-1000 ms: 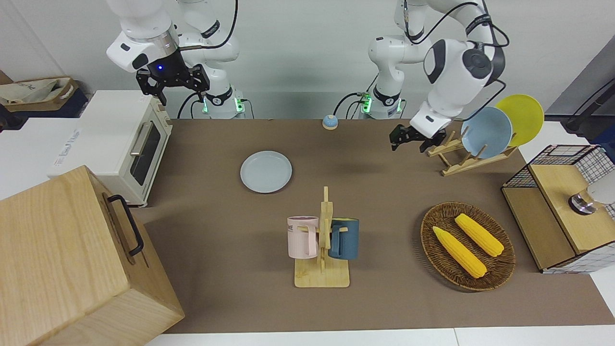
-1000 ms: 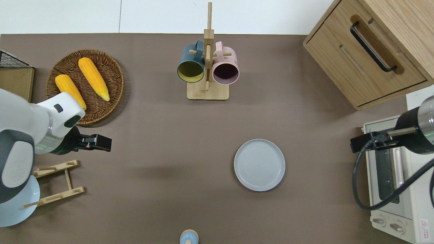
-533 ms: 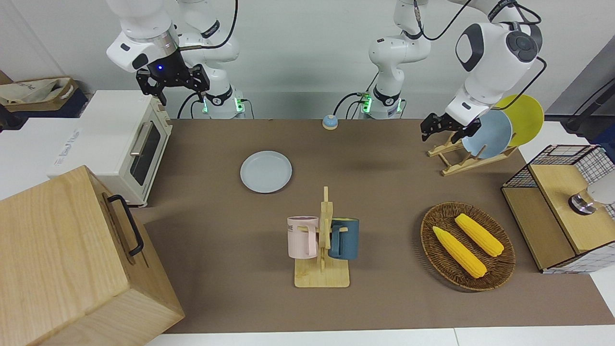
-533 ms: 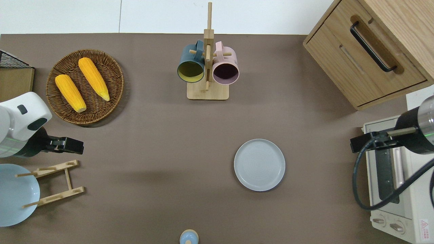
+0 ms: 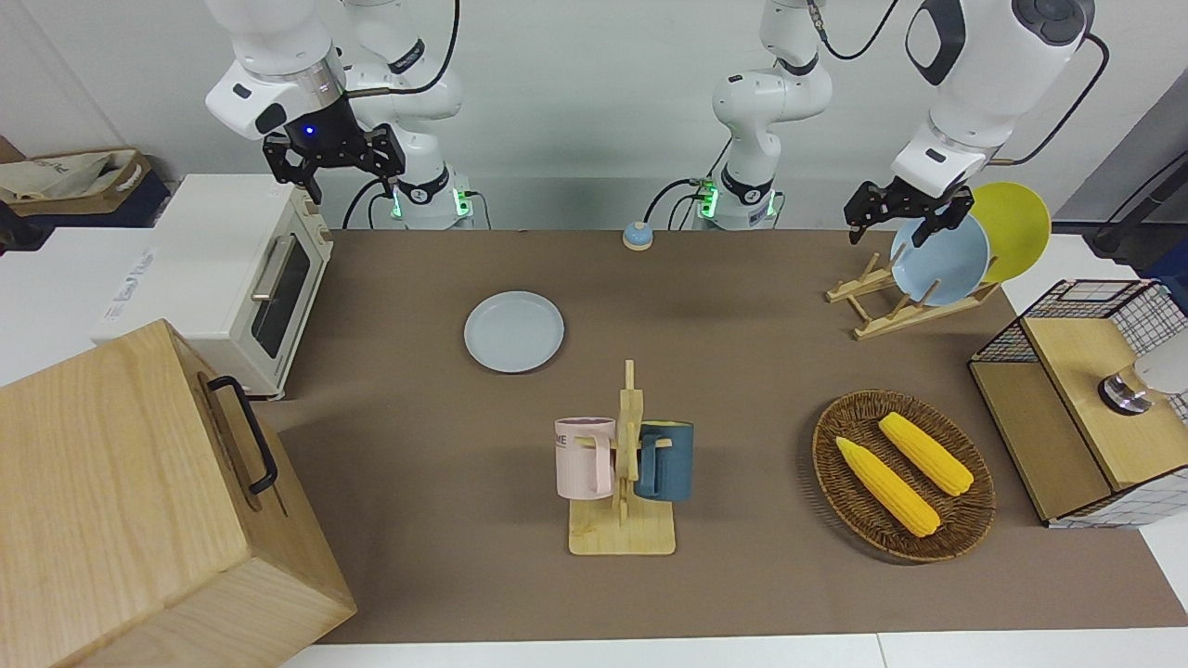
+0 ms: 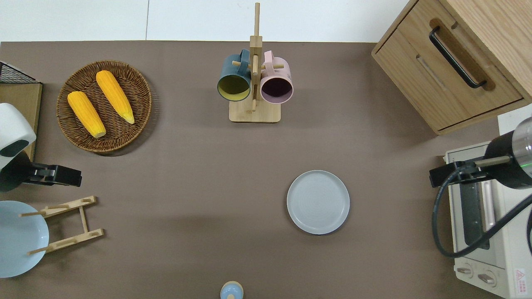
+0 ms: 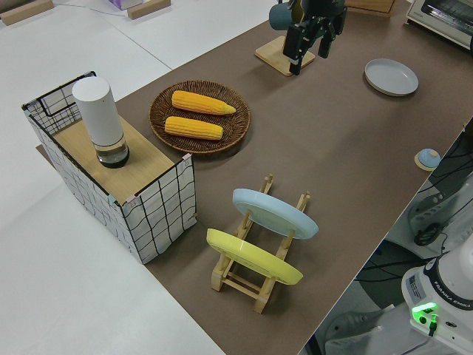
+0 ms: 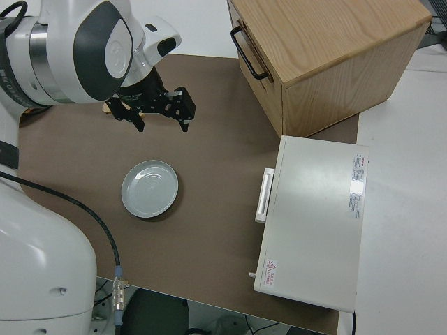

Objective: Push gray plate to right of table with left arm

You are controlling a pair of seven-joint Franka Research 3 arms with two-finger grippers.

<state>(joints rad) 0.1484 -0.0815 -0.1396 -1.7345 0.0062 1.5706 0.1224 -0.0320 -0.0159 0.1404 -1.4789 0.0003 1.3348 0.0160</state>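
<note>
The left gripper [image 5: 898, 212] is hanging in the air over the left arm's end of the table [image 6: 187, 166], its two black fingers [image 7: 295, 46] standing apart with nothing between them. Directly beside it, a wooden dish rack [image 6: 50, 212] is holding a light-blue plate [image 5: 939, 256] and a yellow plate [image 5: 1016, 223] on edge, the blue one tilting just under the gripper in the front view. A little farther from the robots, a round wicker basket [image 6: 137, 83] is carrying two ears of corn [image 6: 114, 95], and a wire-sided wooden box [image 7: 140, 214] with a white cylinder [image 7: 100, 118] on top is sitting at the table's end. Well apart from the gripper, toward the right arm's end, the gray plate [image 6: 318, 202] is lying flat on the brown mat, untouched. A wooden mug stand [image 6: 254, 110] is holding a dark-blue mug [image 6: 233, 79] and a pink mug [image 6: 277, 81] farther from the robots than the plate. A small blue bell [image 5: 637, 235] is resting by the table edge nearest the robots. A white toaster oven [image 6: 482, 220] and a wooden drawer cabinet [image 6: 457, 62] are occupying the opposite end, where the right gripper [image 5: 332, 162] is parked, its fingers spread.
</note>
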